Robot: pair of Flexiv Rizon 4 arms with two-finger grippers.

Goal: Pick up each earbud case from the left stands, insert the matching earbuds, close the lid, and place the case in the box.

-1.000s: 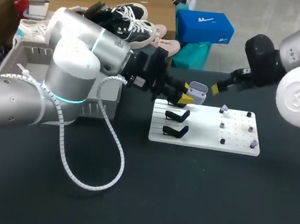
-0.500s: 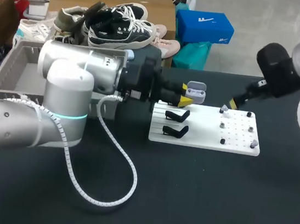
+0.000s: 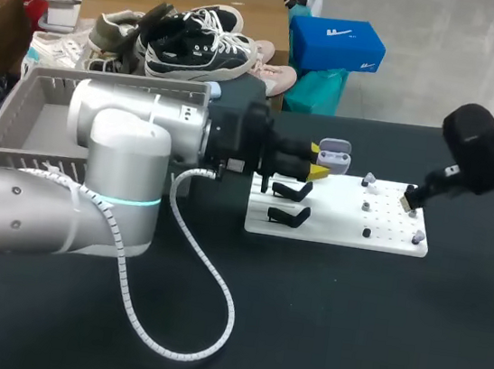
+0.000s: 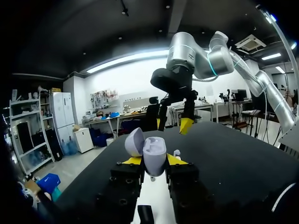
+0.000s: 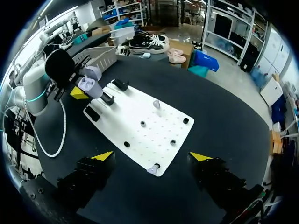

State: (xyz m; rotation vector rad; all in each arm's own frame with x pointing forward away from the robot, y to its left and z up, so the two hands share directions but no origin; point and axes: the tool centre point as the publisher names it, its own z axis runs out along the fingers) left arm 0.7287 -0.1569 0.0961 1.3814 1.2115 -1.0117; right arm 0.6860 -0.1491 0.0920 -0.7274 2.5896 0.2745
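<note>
My left gripper (image 3: 317, 157) is shut on a lavender earbud case (image 3: 334, 156) with its lid up, held just above the white board's (image 3: 332, 228) far left corner. In the left wrist view the case (image 4: 154, 156) sits between the yellow tips, lid (image 4: 134, 141) tilted back. Three empty black stands (image 3: 292, 190) are at the board's left. Small lavender earbuds (image 3: 369, 178) (image 3: 418, 235) rest on pegs at the right. My right gripper (image 3: 409, 201) hangs open over the board's right edge; in its own view the gripper (image 5: 151, 157) hovers above an earbud (image 5: 153, 169).
A grey basket (image 3: 46, 117) stands at the table's left behind my left arm. A white cable (image 3: 183, 322) loops over the black table in front. Dark pegs dot the board's right half (image 5: 156, 135).
My left gripper has carried the case slightly right and steadied. My right arm has swung right and down, from behind the board to over its right edge.
</note>
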